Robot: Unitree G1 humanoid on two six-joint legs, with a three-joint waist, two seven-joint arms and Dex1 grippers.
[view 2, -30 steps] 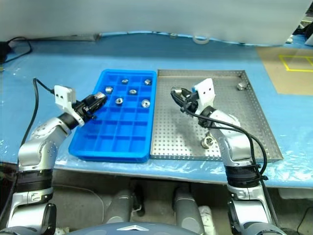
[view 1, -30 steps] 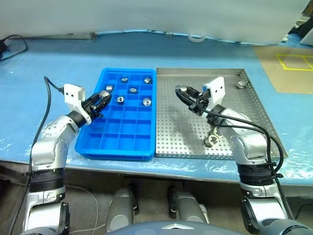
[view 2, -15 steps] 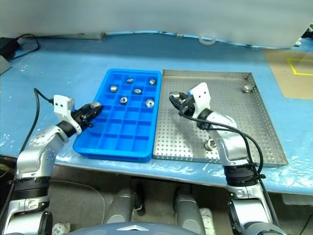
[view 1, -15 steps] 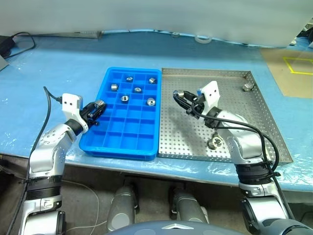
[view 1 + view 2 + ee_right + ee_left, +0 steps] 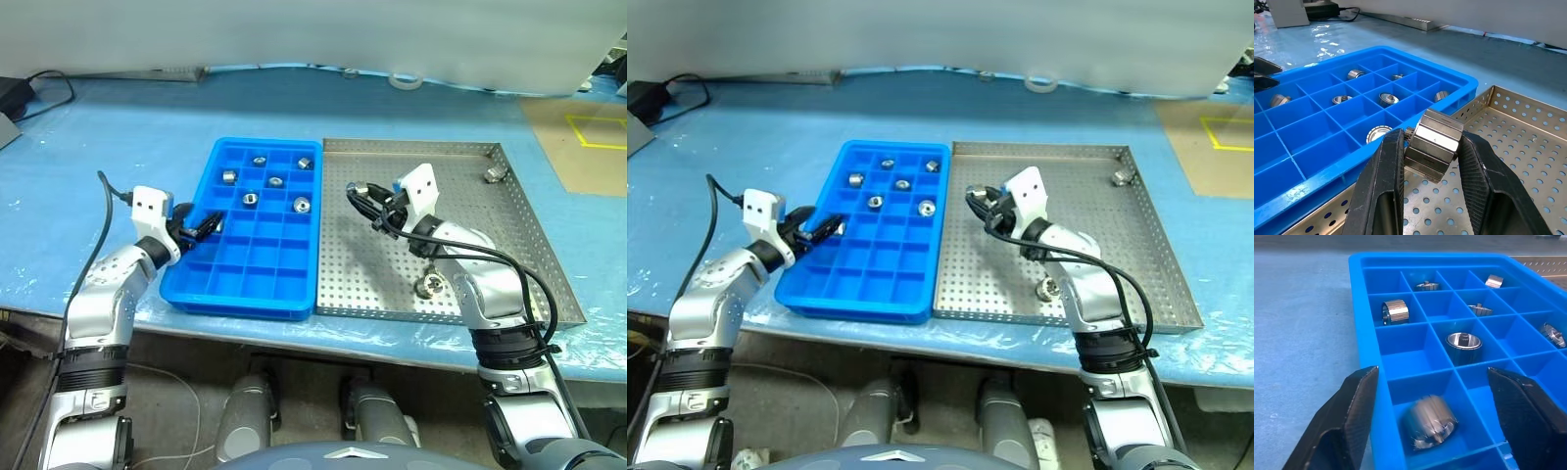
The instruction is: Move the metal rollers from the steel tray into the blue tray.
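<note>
The blue tray lies left of the steel tray. Several metal rollers sit in the blue tray's far compartments. My left gripper hangs open over that tray's left edge, and one roller lies in the compartment between its fingers. My right gripper hovers above the steel tray's left part, shut on a roller. Three more rollers rest on the steel tray, two near the front and one at the far right corner.
Both trays rest on a table with a blue cover. A tape roll lies at the back, and brown card with yellow tape lies at the far right. A black cable runs along the far left.
My left gripper sank slightly, opened and let its roller drop into a compartment at the blue tray's left edge. The right gripper kept still with its roller.
</note>
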